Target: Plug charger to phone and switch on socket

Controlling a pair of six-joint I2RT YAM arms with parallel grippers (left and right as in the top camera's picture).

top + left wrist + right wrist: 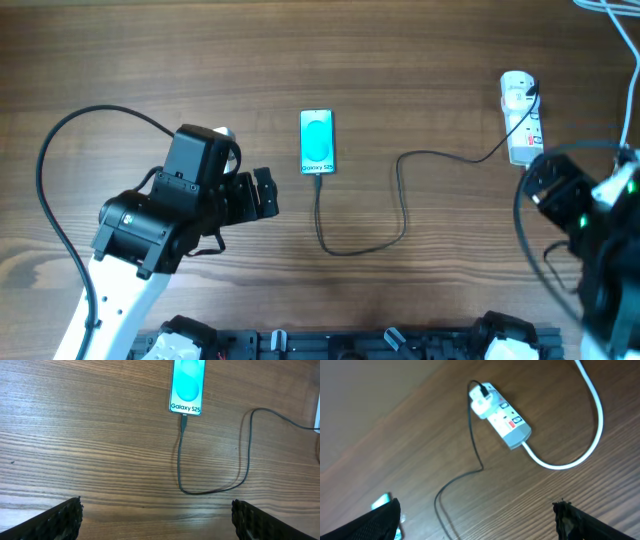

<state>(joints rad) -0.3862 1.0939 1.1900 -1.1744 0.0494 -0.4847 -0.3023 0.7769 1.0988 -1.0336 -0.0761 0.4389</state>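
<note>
Loosely, the black charger (179, 460) curls from glossy phone (187, 385) to rounded white socket (502, 417); left fingers (57, 522) and right fingers (375, 522) spread.

A robotics lab: bare wood-grain table (420, 60) bearing a robot arm (150, 215).

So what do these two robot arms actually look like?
Both arms are mostly black, blocky segments. The left arm has a white lower link and a looping black cable. The right arm shows a green light. The jaws are black and ridged.
</note>
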